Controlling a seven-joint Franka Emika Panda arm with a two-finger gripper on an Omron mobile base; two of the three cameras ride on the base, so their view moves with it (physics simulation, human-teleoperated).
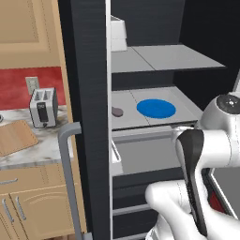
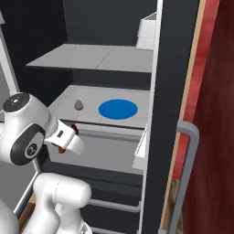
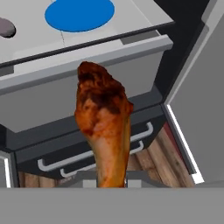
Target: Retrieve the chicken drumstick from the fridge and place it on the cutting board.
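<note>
- Clearly, the chicken drumstick (image 3: 103, 127) is pinched at its narrow bone end by the gripper (image 3: 110, 183); its fingertips show on either side of the bone end in the hand view, drawn in narrow on it.
- Its browned, meaty end points up in the hand view, in front of the fridge's (image 1: 89, 70) grey drawer front.
- On the middle fridge shelf (image 1: 187, 110) lies a round blue plate (image 1: 156, 108), and well apart from it, toward the door side, a small mauve-brown oval lump (image 1: 117, 112).
- Above that, the upper shelf (image 1: 164, 58) carries nothing that can be made out.
- White door bins (image 2: 147, 31) line the open fridge door, whose long grey bar handle (image 1: 68, 173) shows in the left base view.
- Left of the door, the marble countertop (image 1: 33, 140) holds a silver toaster (image 1: 43, 107) by the red wall, with the light-brown cutting board (image 1: 15, 137) lying flat just in front of it.
- Below the counter sit light wooden cabinet doors (image 1: 37, 206).
</note>
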